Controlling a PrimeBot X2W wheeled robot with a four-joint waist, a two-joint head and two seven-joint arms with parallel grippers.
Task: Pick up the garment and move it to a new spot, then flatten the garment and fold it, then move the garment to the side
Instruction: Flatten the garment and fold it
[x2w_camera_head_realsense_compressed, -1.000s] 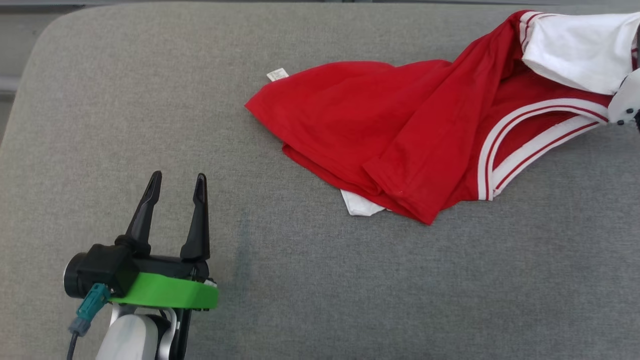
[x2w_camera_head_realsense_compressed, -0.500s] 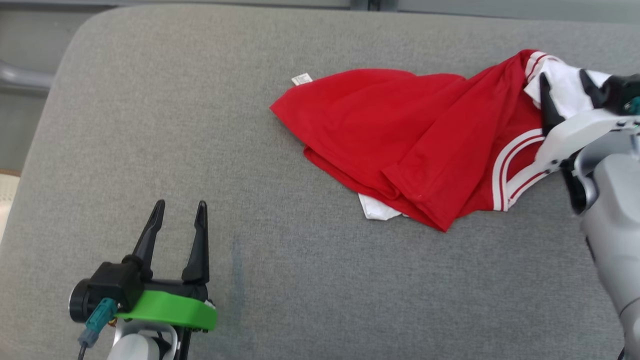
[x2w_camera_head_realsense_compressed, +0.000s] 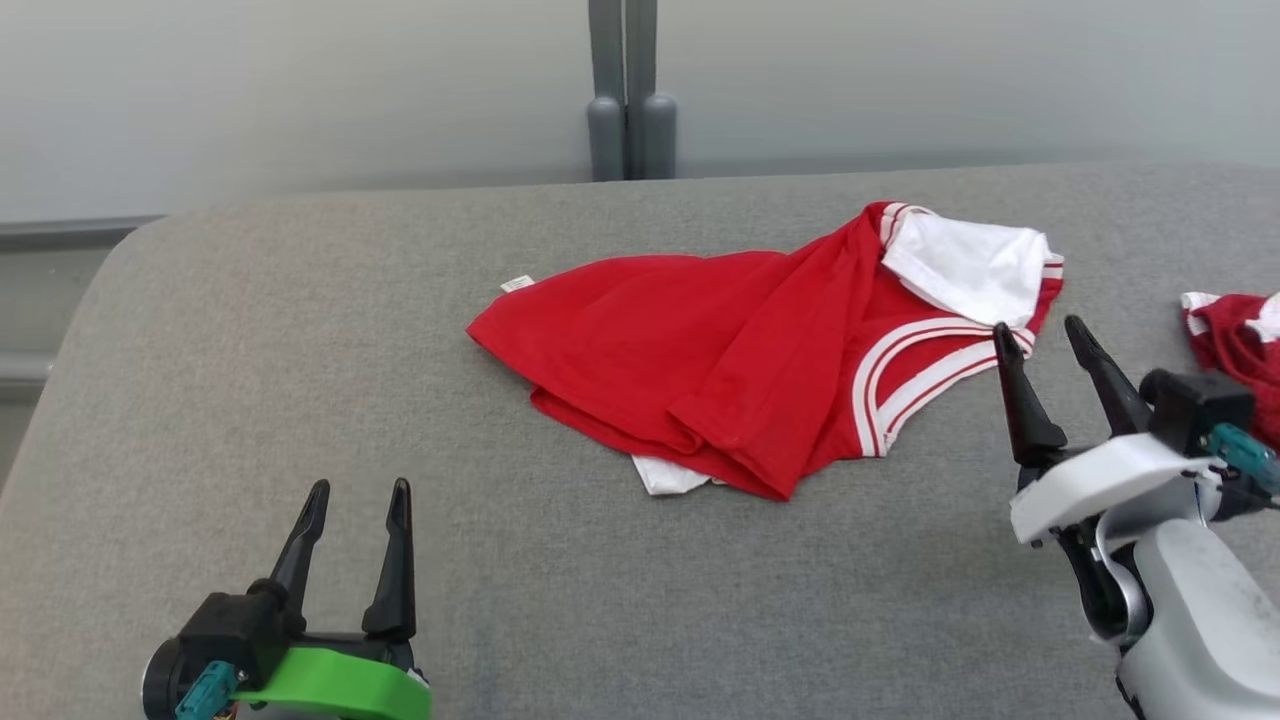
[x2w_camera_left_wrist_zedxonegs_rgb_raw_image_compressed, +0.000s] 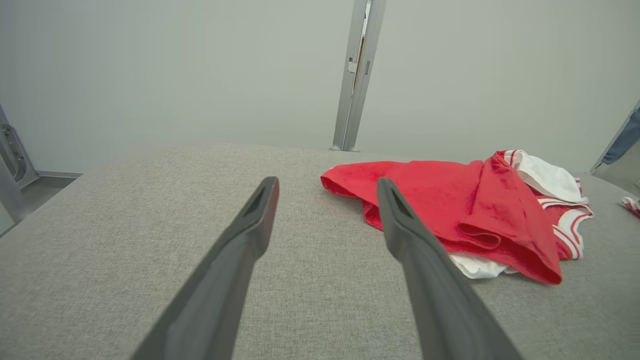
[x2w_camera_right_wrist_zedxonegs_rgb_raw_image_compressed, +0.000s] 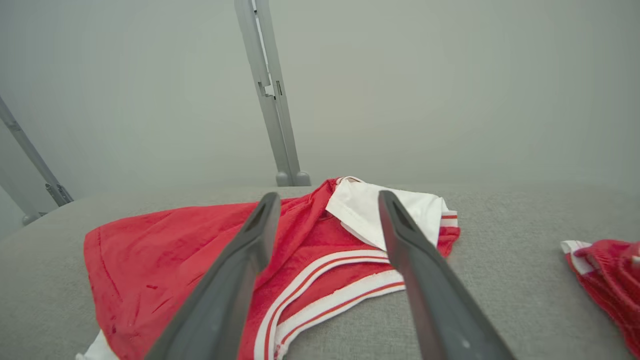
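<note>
Garment: red jersey (x2w_camera_head_realsense_compressed: 740, 360) of soft knit, white striped trim, white lining; rumpled, doubled over itself, lying mid-to-right on the cushion, nearer its far edge.
Long axis: left to right in the head view; hem with care label (x2w_camera_head_realsense_compressed: 517, 283) at left, trimmed opening at right.
Surface: grey woven cushion (x2w_camera_head_realsense_compressed: 560, 600), far-left corner rounded; bare fabric in front and to the left.
Left gripper (x2w_camera_head_realsense_compressed: 360, 485): fingers spread, empty, well apart from the garment.
Right gripper (x2w_camera_head_realsense_compressed: 1036, 325): fingers spread, empty, tips just beside the trimmed end.
Right edge: second red-and-white cloth (x2w_camera_head_realsense_compressed: 1235, 335).
</note>
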